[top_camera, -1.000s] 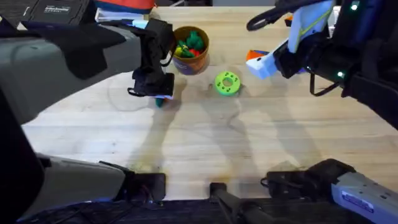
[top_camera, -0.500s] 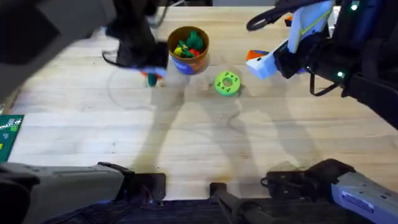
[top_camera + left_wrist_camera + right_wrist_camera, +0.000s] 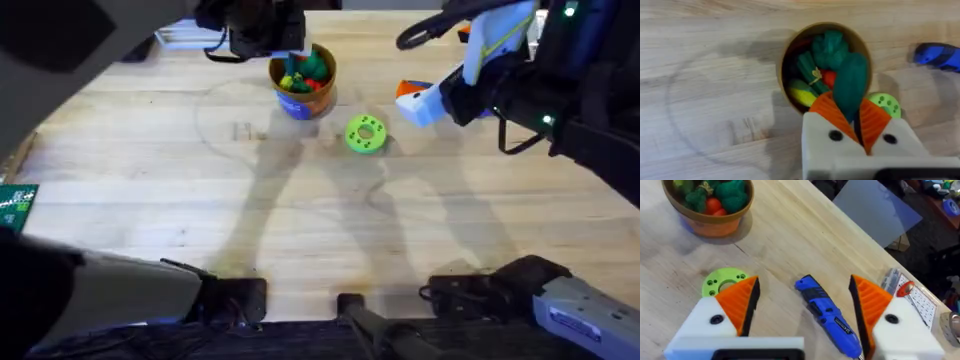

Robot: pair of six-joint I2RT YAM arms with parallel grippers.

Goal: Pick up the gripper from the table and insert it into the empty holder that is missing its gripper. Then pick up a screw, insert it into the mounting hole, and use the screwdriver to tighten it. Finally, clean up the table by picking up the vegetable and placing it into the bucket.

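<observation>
Since a second ago, your left gripper [image 3: 856,116] is carrying the vegetable [image 3: 850,86] from the bare table to right above the bucket [image 3: 302,80]. Its orange pads are pinching the dark green piece, which is hanging over the toys already in the bucket. Your right gripper [image 3: 805,302] is hovering wide open over the screwdriver [image 3: 829,315], well apart from the bucket, beside the green disc [image 3: 365,134].

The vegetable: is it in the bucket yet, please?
Not yet: the vegetable is clamped in the left tool, above the bucket.
</observation>
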